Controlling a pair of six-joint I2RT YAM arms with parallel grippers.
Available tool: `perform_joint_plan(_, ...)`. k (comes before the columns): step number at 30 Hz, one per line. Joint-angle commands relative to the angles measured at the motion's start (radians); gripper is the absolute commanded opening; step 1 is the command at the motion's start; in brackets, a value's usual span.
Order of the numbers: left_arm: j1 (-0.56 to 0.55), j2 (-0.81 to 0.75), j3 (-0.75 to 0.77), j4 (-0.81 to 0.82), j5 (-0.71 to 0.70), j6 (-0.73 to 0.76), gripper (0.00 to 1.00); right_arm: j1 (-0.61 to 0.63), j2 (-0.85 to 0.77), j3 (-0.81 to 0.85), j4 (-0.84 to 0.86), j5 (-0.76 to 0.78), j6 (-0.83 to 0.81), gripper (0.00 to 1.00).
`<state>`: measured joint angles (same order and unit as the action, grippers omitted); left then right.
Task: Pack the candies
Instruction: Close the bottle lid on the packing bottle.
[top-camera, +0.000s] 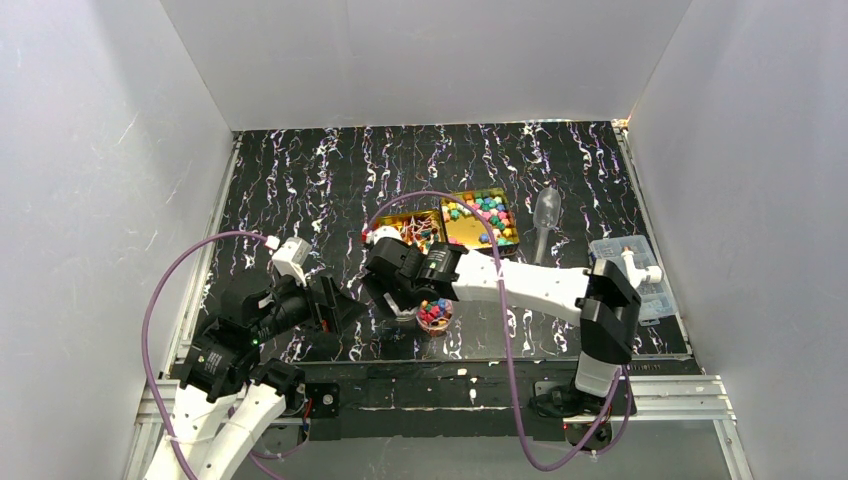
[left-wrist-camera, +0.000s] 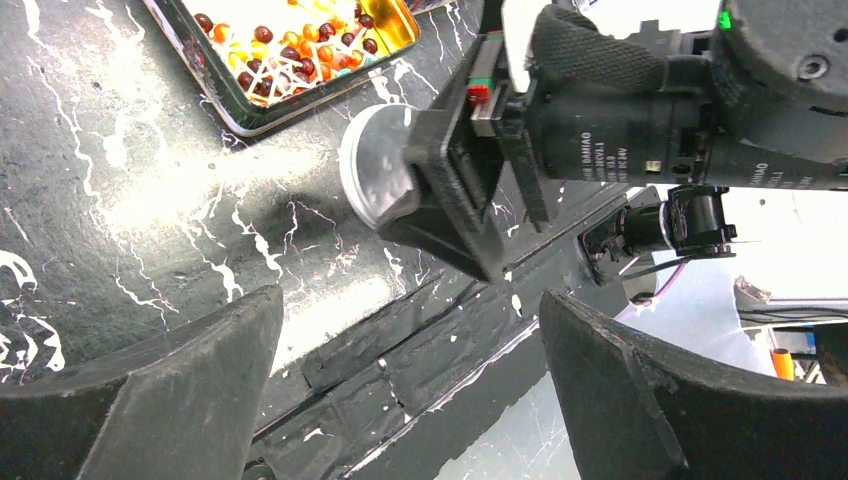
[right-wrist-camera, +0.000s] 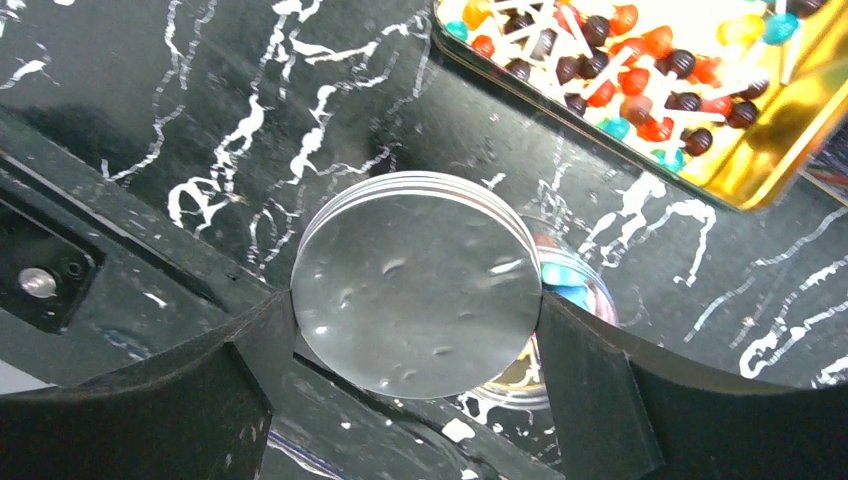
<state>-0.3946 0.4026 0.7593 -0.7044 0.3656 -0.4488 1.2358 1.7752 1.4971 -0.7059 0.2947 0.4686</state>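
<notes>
Candies fill two gold tins: star-shaped coloured lumps (top-camera: 487, 212) in the right tin (top-camera: 463, 235), small twist-wrapped pieces (top-camera: 420, 230) in the left one. More candies (top-camera: 433, 314) lie in a small clear jar (right-wrist-camera: 590, 300) near the front edge. My right gripper (right-wrist-camera: 415, 312) is shut on a round silvery lid (right-wrist-camera: 415, 275), held flat and a little to the side of the jar, partly covering it. The left wrist view shows that lid (left-wrist-camera: 372, 178) edge-on in the right gripper's fingers. My left gripper (left-wrist-camera: 410, 385) stands wide open and holds nothing, left of the jar, over the table's front edge.
A clear compartment box (top-camera: 640, 272) sits at the right side. A clear plastic bottle-like piece (top-camera: 546, 214) lies beside the tins. The metal rail (top-camera: 470, 395) runs along the front edge. The candy tin (right-wrist-camera: 760, 150) lies close behind the jar.
</notes>
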Motion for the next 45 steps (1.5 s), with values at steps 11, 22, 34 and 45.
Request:
perform_joint_plan(11, 0.008, 0.007, -0.011, -0.003, -0.007, 0.004, 0.99, 0.001, -0.175, -0.158, -0.065, 0.091, 0.008, 0.79)
perform_joint_plan(22, 0.01, 0.012, -0.011, -0.003, -0.005, 0.004, 0.99, -0.03, -0.172, -0.211, -0.028, 0.078, -0.002, 0.79)
perform_joint_plan(34, 0.011, 0.018, -0.011, -0.003, -0.004, 0.004, 0.99, -0.065, -0.167, -0.243, 0.006, 0.041, -0.009, 0.79)
perform_joint_plan(45, 0.014, 0.018, -0.011, -0.001, -0.001, 0.005, 0.99, -0.092, -0.166, -0.273, 0.036, -0.007, -0.01, 0.79)
